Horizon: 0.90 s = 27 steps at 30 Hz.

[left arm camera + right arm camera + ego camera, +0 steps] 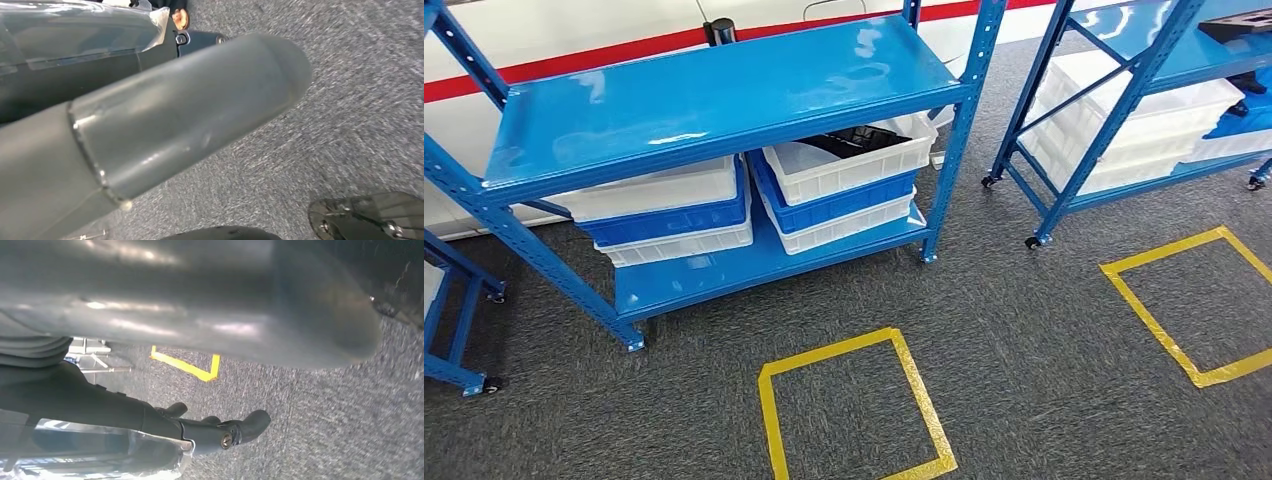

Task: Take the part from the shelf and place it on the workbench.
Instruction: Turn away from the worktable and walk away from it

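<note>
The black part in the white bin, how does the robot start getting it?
Probably by stepping closer to the blue shelf. The black part lies in the top white bin on the lower level, and the right hand hangs over carpet.

So there's a blue metal shelf [724,85] on castors sitting on grey carpet floor [1044,330]. Its top board is bare and glossy. The lower board [724,270] carries two stacks of bins side by side: the left stack [669,215] goes white, blue, white, and the right stack [844,190] does the same, tilted a bit, with something dark in its top bin. A second blue shelf [1124,90] to the right holds white bins too. Two yellow tape squares [854,410] are stuck on the floor.
</note>
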Available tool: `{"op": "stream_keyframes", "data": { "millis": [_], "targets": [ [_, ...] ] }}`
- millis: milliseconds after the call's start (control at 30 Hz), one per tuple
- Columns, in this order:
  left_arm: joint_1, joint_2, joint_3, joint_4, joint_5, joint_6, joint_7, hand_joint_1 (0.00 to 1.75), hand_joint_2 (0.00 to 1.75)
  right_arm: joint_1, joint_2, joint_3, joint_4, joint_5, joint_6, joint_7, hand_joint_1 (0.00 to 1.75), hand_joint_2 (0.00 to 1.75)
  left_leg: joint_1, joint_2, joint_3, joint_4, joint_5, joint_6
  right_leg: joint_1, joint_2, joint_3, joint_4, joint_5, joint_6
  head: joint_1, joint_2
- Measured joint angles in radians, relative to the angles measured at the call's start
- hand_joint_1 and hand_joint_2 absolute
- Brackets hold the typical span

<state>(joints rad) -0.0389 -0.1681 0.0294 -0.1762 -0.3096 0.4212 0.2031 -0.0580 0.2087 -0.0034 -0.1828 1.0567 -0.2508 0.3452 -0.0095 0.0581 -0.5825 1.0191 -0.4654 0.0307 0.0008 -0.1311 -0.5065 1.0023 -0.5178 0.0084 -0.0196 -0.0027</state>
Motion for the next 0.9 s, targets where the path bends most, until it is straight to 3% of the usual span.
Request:
{"op": "stream_keyframes", "data": {
  "millis": [33, 100, 167, 233, 267, 300, 367, 400, 467, 533, 600, 700, 733, 767, 800, 833, 900],
  "targets": [
    [0.001, 0.0, 0.0, 0.0, 0.002, 0.001, 0.002, 0.0, 0.0, -0.001, 0.001, 0.0, 0.0, 0.004, 0.002, 0.0, 0.0, 0.0, 0.003, -0.012, 0.002, -0.006, 0.004, 0.005, 0.0, -0.002, 0.0, 0.002, -0.003, 0.005, 0.0, 0.0],
    [0.003, 0.0, 0.0, 0.0, 0.006, 0.003, 0.004, 0.0, 0.0, -0.002, 0.002, 0.0, -0.001, 0.011, 0.005, 0.0, 0.0, 0.0, 0.011, -0.037, 0.008, -0.021, 0.015, 0.017, 0.0, 0.037, -0.014, 0.041, -0.027, 0.009, 0.002, 0.0],
    [0.0, -0.001, 0.0, 0.0, 0.007, 0.004, 0.004, 0.0, 0.0, -0.001, 0.001, 0.0, -0.001, 0.013, 0.009, 0.0, 0.0, 0.0, 0.016, -0.063, 0.009, -0.027, 0.021, 0.024, -0.004, 0.101, -0.067, 0.158, -0.082, 0.004, 0.006, 0.0],
    [0.0, -0.004, 0.0, 0.0, 0.008, 0.003, 0.004, 0.0, 0.0, 0.002, -0.002, 0.0, -0.001, 0.013, 0.01, 0.0, 0.0, 0.0, 0.017, -0.093, 0.008, -0.027, 0.022, 0.024, -0.007, 0.123, -0.127, 0.276, -0.122, 0.006, 0.007, 0.0],
    [0.001, -0.004, 0.0, 0.0, 0.008, 0.004, 0.004, 0.0, 0.0, 0.004, -0.004, 0.0, -0.001, 0.014, 0.01, 0.0, 0.0, 0.0, 0.017, -0.109, 0.009, -0.026, 0.022, 0.023, -0.009, 0.126, -0.137, 0.291, -0.119, 0.013, 0.007, 0.0],
    [0.002, -0.004, 0.0, 0.0, 0.01, 0.005, 0.006, 0.0, 0.0, 0.005, -0.005, 0.0, 0.0, 0.015, 0.01, 0.0, 0.0, 0.0, 0.018, -0.125, 0.01, -0.025, 0.022, 0.022, -0.011, 0.129, -0.128, 0.264, -0.098, 0.023, 0.007, 0.0],
    [0.002, -0.006, 0.001, 0.0, 0.014, 0.013, 0.009, 0.0, 0.0, 0.004, -0.006, 0.001, 0.0, 0.02, 0.011, 0.0, 0.0, 0.0, 0.02, -0.156, 0.011, -0.021, 0.022, 0.015, -0.022, 0.157, -0.073, 0.127, -0.033, 0.043, 0.007, 0.0],
    [0.002, -0.008, 0.001, 0.0, 0.015, 0.017, 0.01, 0.0, 0.0, 0.003, -0.007, 0.001, 0.0, 0.022, 0.011, 0.0, 0.0, 0.0, 0.019, -0.17, 0.01, -0.017, 0.019, 0.009, -0.026, 0.173, -0.048, 0.064, -0.007, 0.046, 0.008, 0.0],
    [0.002, -0.01, 0.001, 0.0, 0.016, 0.022, 0.011, 0.0, 0.0, 0.001, -0.007, 0.001, 0.001, 0.027, 0.011, 0.0, 0.0, 0.0, 0.016, -0.189, 0.005, -0.013, 0.017, -0.004, -0.027, 0.191, -0.027, 0.008, 0.014, 0.036, 0.009, 0.0],
    [0.005, -0.01, 0.001, 0.0, 0.013, 0.023, 0.01, 0.0, 0.0, -0.001, -0.006, 0.001, 0.001, 0.03, 0.011, 0.0, 0.0, 0.0, 0.02, -0.201, 0.0, -0.012, 0.017, -0.013, -0.026, 0.172, -0.021, 0.007, 0.018, 0.019, 0.007, 0.0],
    [0.006, -0.01, 0.001, 0.0, 0.01, 0.024, 0.006, 0.0, 0.0, -0.002, -0.004, 0.001, 0.001, 0.031, 0.009, 0.0, 0.0, 0.0, 0.023, -0.17, -0.017, 0.02, -0.002, -0.021, -0.028, 0.151, -0.017, 0.004, 0.022, 0.005, 0.003, 0.0],
    [0.003, -0.011, 0.001, 0.0, 0.009, 0.034, 0.0, 0.0, 0.0, 0.002, -0.003, 0.001, 0.001, 0.033, 0.002, 0.0, 0.0, 0.0, 0.021, -0.085, -0.108, 0.204, -0.095, -0.031, -0.021, 0.11, -0.016, 0.003, 0.018, -0.009, -0.008, 0.0],
    [0.003, -0.012, 0.001, 0.0, 0.01, 0.037, 0.0, 0.0, 0.0, 0.003, -0.004, 0.001, 0.001, 0.033, -0.002, 0.0, 0.0, 0.0, 0.021, -0.074, -0.137, 0.262, -0.115, -0.032, -0.018, 0.094, -0.016, 0.003, 0.016, -0.012, -0.008, 0.0],
    [0.004, -0.013, 0.001, 0.0, 0.012, 0.04, -0.001, 0.0, 0.0, 0.004, -0.004, 0.001, 0.001, 0.033, -0.006, -0.001, 0.0, 0.0, 0.022, -0.068, -0.151, 0.287, -0.116, -0.032, -0.016, 0.079, -0.016, 0.003, 0.014, -0.014, -0.008, 0.0],
    [0.005, -0.013, 0.001, 0.0, 0.014, 0.041, -0.002, 0.0, 0.0, 0.004, -0.003, 0.001, 0.001, 0.033, -0.01, -0.002, 0.0, 0.0, 0.022, -0.063, -0.143, 0.271, -0.098, -0.03, -0.014, 0.066, -0.014, 0.003, 0.013, -0.016, -0.008, 0.0],
    [0.006, -0.013, 0.001, 0.0, 0.016, 0.042, -0.003, 0.0, 0.0, 0.003, -0.002, 0.001, 0.001, 0.033, -0.014, -0.004, 0.0, 0.0, 0.021, -0.055, -0.114, 0.216, -0.067, -0.025, -0.012, 0.053, -0.012, 0.003, 0.011, -0.017, -0.008, 0.0],
    [0.004, -0.013, 0.002, 0.0, 0.019, 0.045, -0.007, 0.0, 0.0, 0.001, 0.002, 0.001, 0.001, 0.032, -0.02, -0.009, 0.0, 0.0, 0.014, -0.012, -0.036, 0.072, -0.011, -0.01, -0.006, 0.031, -0.007, 0.003, 0.007, -0.016, -0.008, 0.0]
  ]
}}
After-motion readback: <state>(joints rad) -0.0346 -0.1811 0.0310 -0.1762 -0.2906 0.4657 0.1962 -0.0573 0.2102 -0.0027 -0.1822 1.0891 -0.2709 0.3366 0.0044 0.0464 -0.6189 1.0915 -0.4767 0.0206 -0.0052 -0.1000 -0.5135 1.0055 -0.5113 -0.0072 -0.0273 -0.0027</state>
